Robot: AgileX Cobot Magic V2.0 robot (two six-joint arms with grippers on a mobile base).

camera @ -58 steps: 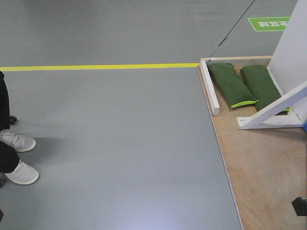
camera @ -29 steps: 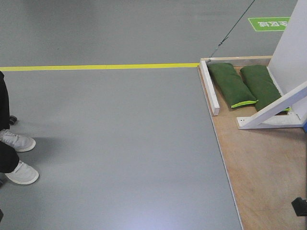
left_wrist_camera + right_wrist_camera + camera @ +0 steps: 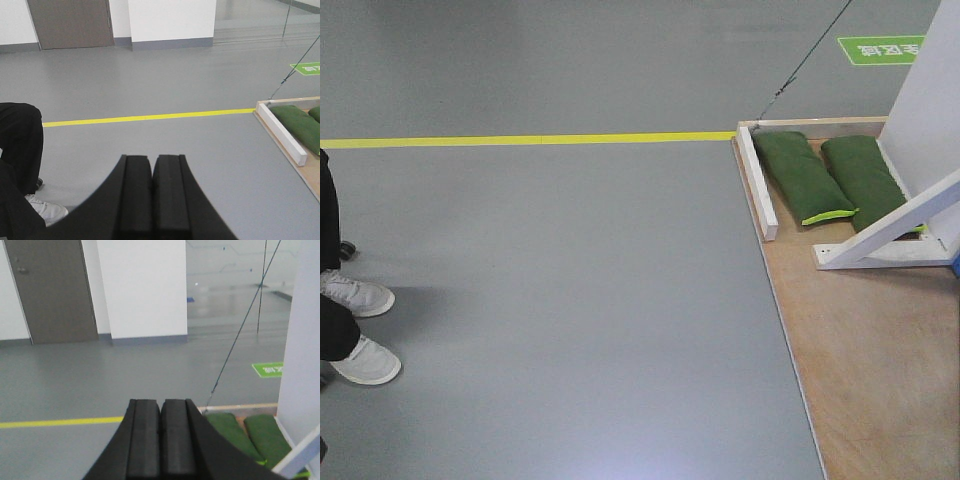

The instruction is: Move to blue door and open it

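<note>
The left gripper (image 3: pixel 152 170) points straight ahead, its black jaws pressed together pad against pad. The right gripper (image 3: pixel 160 412) takes the same pose, jaws closed flush and aimed forward, roughly level.

Smooth satin floor (image 3: pixel 570 300), bare plywood platform (image 3: pixel 870 380), green cloth bags (image 3: pixel 800 175)

Left gripper (image 3: pixel 152 167) and right gripper (image 3: pixel 160 411): plain matt black, alike in build.
Each shows two flat, square-topped fingers (image 3: pixel 136 195) side by side, with only a thin dark seam between them. The outer flanks flare out in smooth curves towards the bottom edge of each wrist view. The surfaces look dull and faintly rubbery, of one colour throughout.
</note>
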